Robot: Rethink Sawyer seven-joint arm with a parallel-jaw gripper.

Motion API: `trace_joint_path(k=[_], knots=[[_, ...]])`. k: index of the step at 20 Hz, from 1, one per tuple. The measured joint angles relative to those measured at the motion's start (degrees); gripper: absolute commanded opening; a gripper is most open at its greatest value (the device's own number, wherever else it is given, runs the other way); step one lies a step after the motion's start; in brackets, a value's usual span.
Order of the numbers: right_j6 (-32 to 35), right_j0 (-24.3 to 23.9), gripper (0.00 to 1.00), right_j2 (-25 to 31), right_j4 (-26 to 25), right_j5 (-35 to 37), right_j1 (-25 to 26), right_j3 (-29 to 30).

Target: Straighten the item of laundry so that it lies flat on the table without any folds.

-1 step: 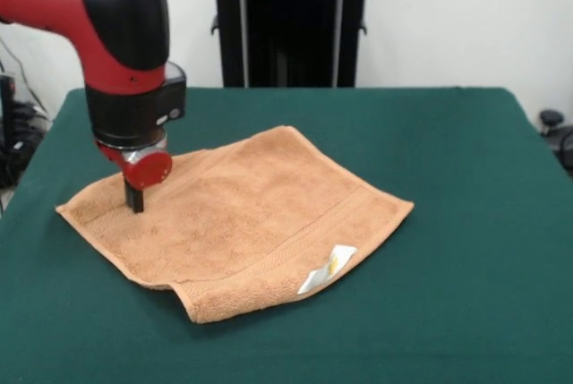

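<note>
Green table (466, 178) | towel (242, 214) front edge folded | claw (134, 200) on towel

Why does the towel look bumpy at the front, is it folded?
Folded, partly. The towel has its front edge doubled over, showing the white label. The rest lies spread on the table.

Nothing can be read; the towel's (242, 214) white label (325, 269) shows only a yellow mark.

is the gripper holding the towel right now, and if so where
Cannot be told. The gripper is down on the towel near its left corner, but the view does not show whether it has pinched the cloth.
</note>
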Motion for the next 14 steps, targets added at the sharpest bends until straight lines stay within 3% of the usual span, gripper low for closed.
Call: trace_joint_path(k=[14], knots=[[-0.67, -6.00, 0.00, 8.19, -0.18, 22.25, 4.48, -11.14]])
